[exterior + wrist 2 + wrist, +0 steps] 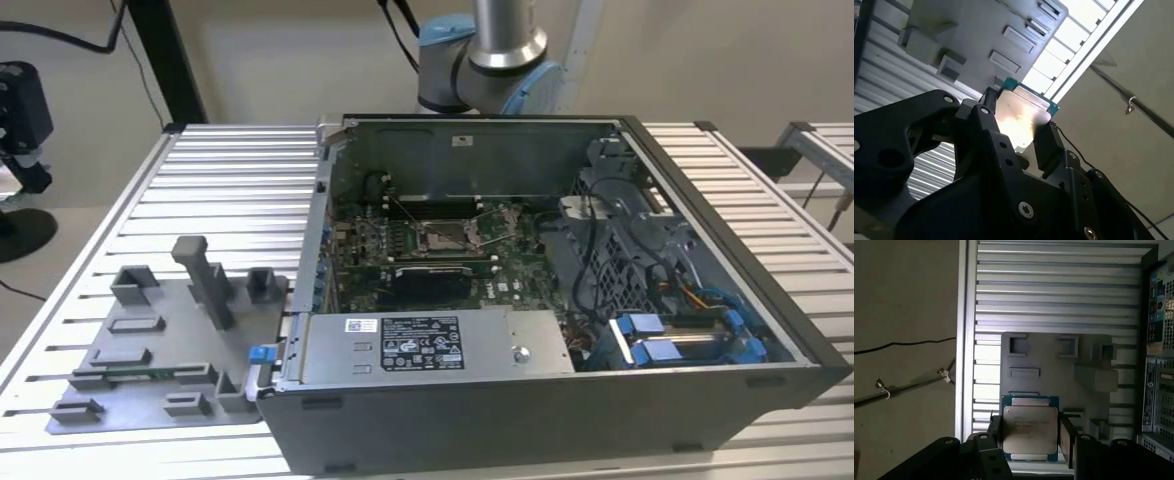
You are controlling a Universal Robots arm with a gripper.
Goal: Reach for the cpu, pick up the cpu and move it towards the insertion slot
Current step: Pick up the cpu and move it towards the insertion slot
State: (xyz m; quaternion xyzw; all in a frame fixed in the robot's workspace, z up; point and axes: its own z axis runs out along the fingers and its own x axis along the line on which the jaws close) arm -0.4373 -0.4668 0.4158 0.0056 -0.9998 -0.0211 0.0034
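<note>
Clamping the cpu (1030, 432) by two opposite edges, the gripper (1031, 441) holds it silver face up, over the grey fixture tray (1054, 371) on the ribbed table (1054, 285). The insertion slot (443, 236) sits inside the open computer case (561, 420), on the exterior view's right of that tray.

Cannot make out the face of the chip (1024, 110) in the second wrist view for glare, nor its lower part behind the gripper (1016, 122) clamping it. Loses the arm (501, 40) past the exterior view's top edge. Too small there to judge the inside of the socket (445, 236).
</note>
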